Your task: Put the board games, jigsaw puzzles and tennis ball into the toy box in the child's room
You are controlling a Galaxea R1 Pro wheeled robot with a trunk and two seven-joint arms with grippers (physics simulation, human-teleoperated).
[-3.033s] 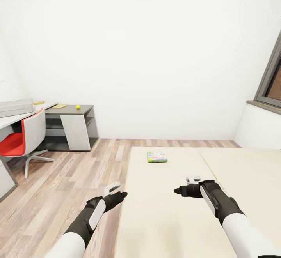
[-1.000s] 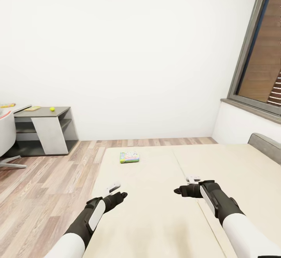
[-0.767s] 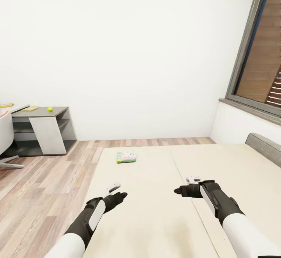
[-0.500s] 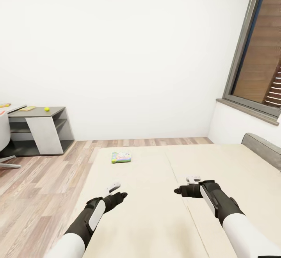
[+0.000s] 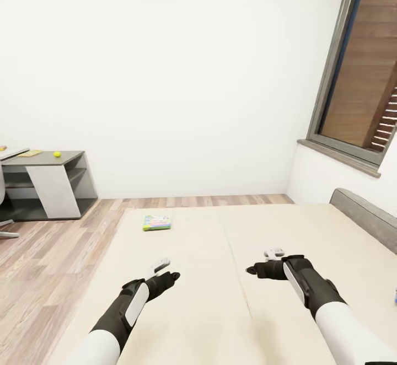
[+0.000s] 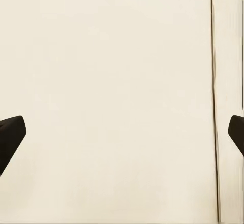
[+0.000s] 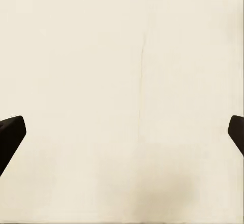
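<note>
One board game (image 5: 157, 222), a flat green and multicoloured box, lies on the cream bed (image 5: 220, 299) near its far left corner, well ahead of both arms. The tennis ball (image 5: 57, 154) and a thin yellow jigsaw puzzle (image 5: 30, 153) rest on the table's (image 5: 66, 159) lower dark-grey top at far left. A blue sliver (image 5: 395, 297) shows at the bed's right edge; I cannot tell what it is. My left gripper (image 5: 167, 271) (image 6: 122, 137) and right gripper (image 5: 260, 263) (image 7: 122, 137) hover open over bare mattress, holding nothing. The toy box is out of view.
Wood plank floor (image 5: 44, 255) lies between the bed and the table. A white wall stands behind, with a window (image 5: 358, 95) at right above a grey headboard (image 5: 364, 213). A chair's edge (image 5: 3, 194) shows at the far left.
The whole picture has shifted left, so the camera has turned right: the table and board game slid left, the window and headboard came further in. Both arms keep their pose.
</note>
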